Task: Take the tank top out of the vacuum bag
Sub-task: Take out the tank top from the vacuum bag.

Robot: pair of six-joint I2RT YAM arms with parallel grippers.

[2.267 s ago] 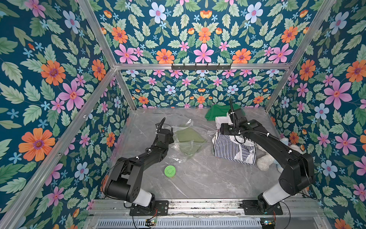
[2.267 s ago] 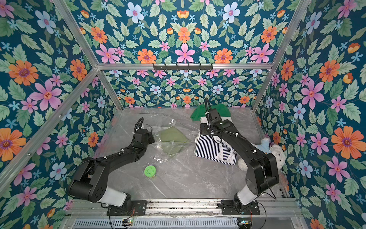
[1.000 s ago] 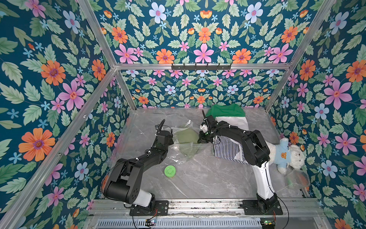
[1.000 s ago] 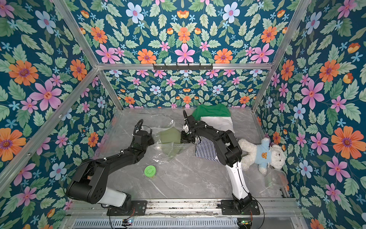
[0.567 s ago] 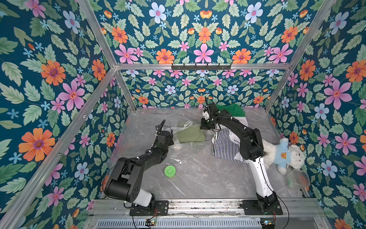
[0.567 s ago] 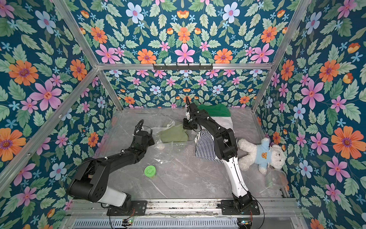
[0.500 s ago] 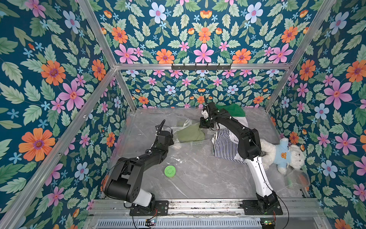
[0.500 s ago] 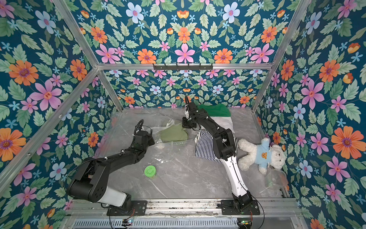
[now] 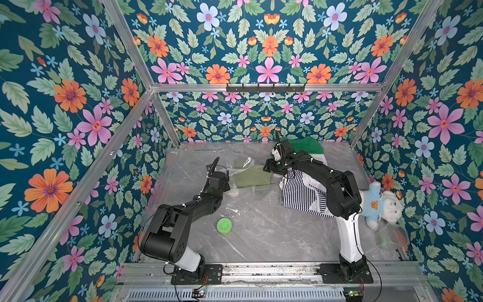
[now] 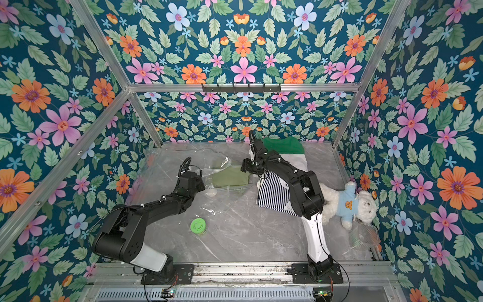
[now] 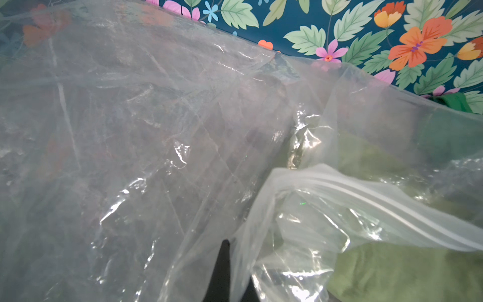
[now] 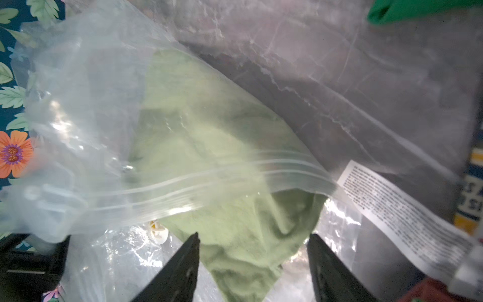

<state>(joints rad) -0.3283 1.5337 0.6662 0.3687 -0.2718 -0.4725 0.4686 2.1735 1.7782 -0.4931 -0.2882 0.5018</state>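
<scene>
Lab test cell: floral walls (image 9: 266, 52), aluminium frame (image 9: 183, 88).

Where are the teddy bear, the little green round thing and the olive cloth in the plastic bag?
teddy bear (image 9: 374, 209): in a top view, on its blue shirt.
green round thing (image 9: 224, 225): in a top view, centre of its top face.
olive cloth (image 12: 235, 243): right wrist view, on its uncovered end.

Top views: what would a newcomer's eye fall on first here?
Loud floral walls enclose the grey table. At mid-table lies the clear vacuum bag with an olive tank top partly out of its mouth, the right gripper at it with open jaws. A white teddy bear lies at the right edge.
</scene>
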